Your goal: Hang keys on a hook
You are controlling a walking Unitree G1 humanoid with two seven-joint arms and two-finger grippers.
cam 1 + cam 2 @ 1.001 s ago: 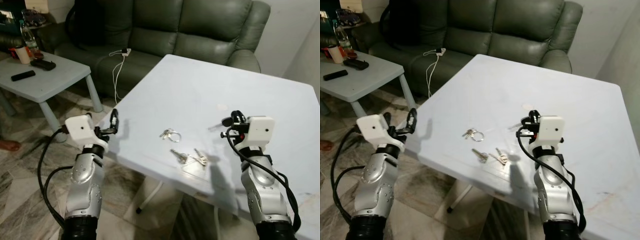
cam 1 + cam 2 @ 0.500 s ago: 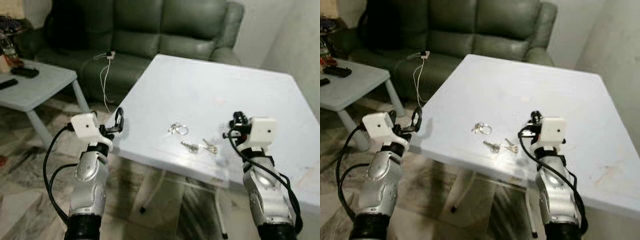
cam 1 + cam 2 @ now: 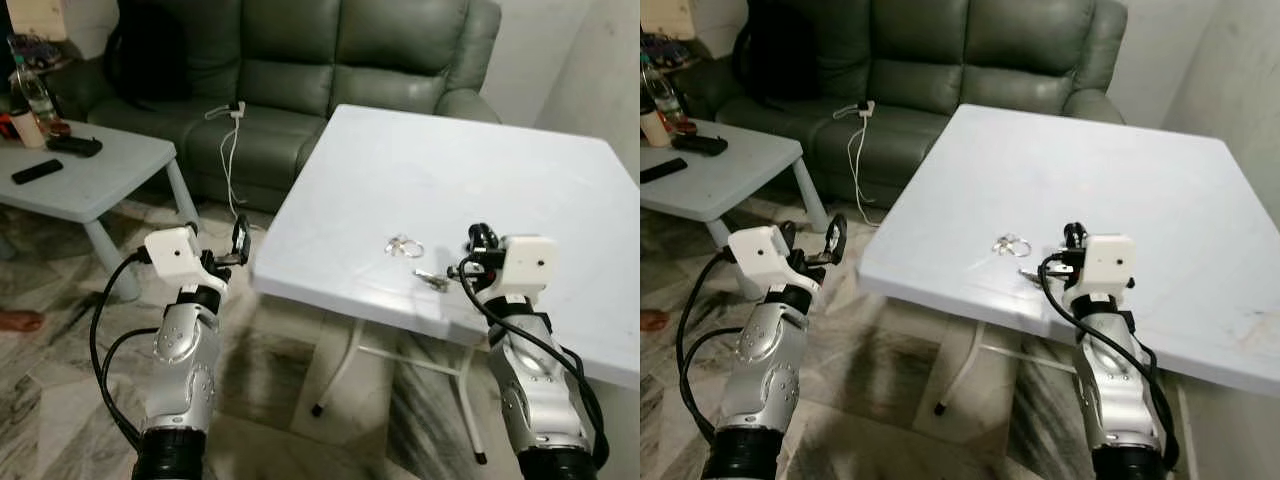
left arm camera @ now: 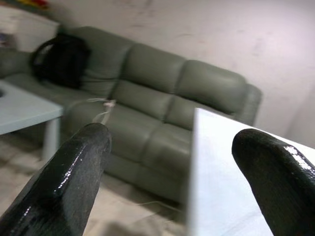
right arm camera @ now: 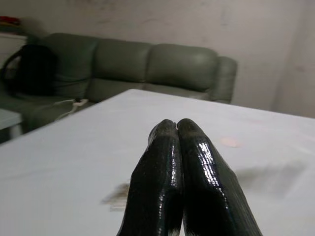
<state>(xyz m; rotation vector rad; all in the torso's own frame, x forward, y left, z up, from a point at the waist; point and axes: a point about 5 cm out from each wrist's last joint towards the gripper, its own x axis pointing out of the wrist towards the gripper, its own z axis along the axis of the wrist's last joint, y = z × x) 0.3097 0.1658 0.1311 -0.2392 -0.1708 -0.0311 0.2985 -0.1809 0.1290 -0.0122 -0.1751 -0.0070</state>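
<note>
Black and glossy, the fingers (image 5: 177,172) of the right gripper (image 3: 476,238) are pressed flat together with nothing between them, and they hang well above the white table (image 3: 480,170) near its front edge. Below and to the left of them on the table lie two loose keys (image 3: 433,281), partly hidden by the gripper's cable, and a little farther in from that edge sits a key ring (image 3: 405,246) with more keys on it. The left gripper (image 3: 240,241) is off the table, just past its left front corner and above the marbled floor (image 3: 60,400), its fingers (image 4: 74,172) spread well apart and holding nothing. Beyond the table's far edge stands a grey-green leather sofa (image 3: 300,60), with a white charger and cable (image 3: 232,130) trailing off its seat and a black bag (image 3: 150,50) at its left end. Left of the table, well apart from it, is a low pale-blue coffee table (image 3: 90,180) carrying a black remote (image 3: 36,172), a second dark object (image 3: 73,146) and a bottle (image 3: 32,95); its label is too small to read. No lettering or brand mark can be made out anywhere.
</note>
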